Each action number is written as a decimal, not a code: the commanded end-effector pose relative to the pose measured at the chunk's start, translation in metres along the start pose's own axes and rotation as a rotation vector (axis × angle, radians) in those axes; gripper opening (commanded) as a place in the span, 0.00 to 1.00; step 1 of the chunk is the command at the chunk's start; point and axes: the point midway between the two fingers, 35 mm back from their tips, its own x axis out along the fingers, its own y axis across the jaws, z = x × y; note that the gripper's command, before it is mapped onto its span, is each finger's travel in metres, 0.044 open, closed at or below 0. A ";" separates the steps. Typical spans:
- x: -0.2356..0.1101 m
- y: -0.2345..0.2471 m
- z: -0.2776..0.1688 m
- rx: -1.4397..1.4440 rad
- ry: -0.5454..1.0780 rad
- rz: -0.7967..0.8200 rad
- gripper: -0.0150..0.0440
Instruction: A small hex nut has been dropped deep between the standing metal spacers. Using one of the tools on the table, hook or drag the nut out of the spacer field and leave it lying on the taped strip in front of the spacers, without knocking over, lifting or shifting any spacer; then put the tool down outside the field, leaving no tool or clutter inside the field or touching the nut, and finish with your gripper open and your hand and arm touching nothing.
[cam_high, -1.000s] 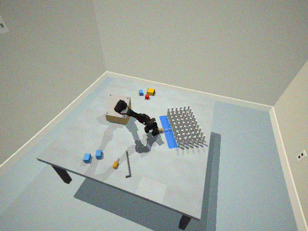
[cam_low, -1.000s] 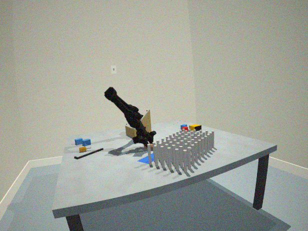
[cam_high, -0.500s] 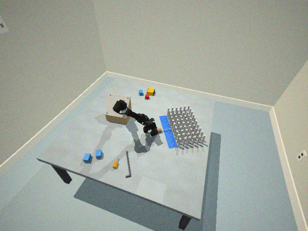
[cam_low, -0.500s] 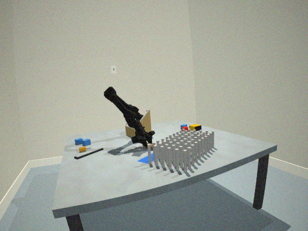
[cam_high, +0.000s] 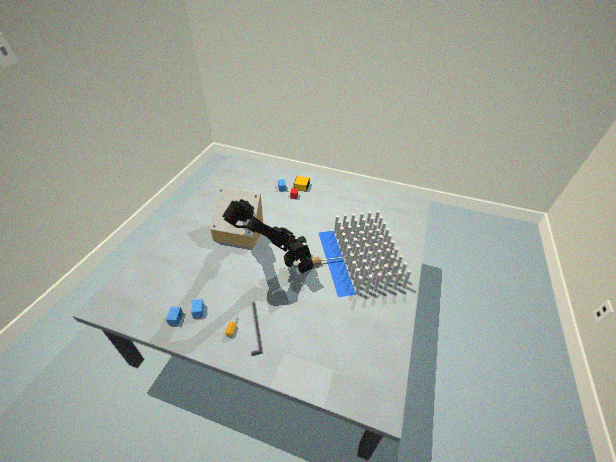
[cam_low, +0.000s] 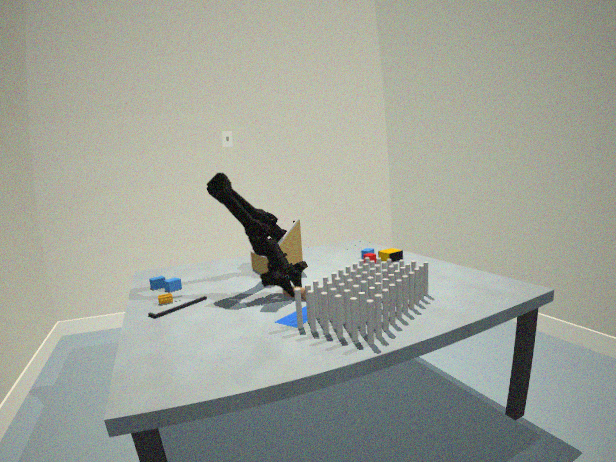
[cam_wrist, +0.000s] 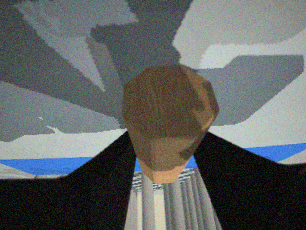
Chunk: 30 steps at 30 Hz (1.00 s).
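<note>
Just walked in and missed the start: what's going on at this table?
The arm's end effector is shut on a wooden-handled tool. Its thin shaft lies across the blue taped strip and pokes into the field of standing spacers. The nut isn't visible. A dark L-shaped bar lies unused nearer the table's edge.
</note>
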 end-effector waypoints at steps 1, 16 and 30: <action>-0.003 0.000 0.003 -0.002 0.002 0.001 0.25; -0.009 0.000 0.013 -0.003 0.002 0.000 0.25; -0.015 -0.001 0.021 -0.004 0.001 0.000 0.25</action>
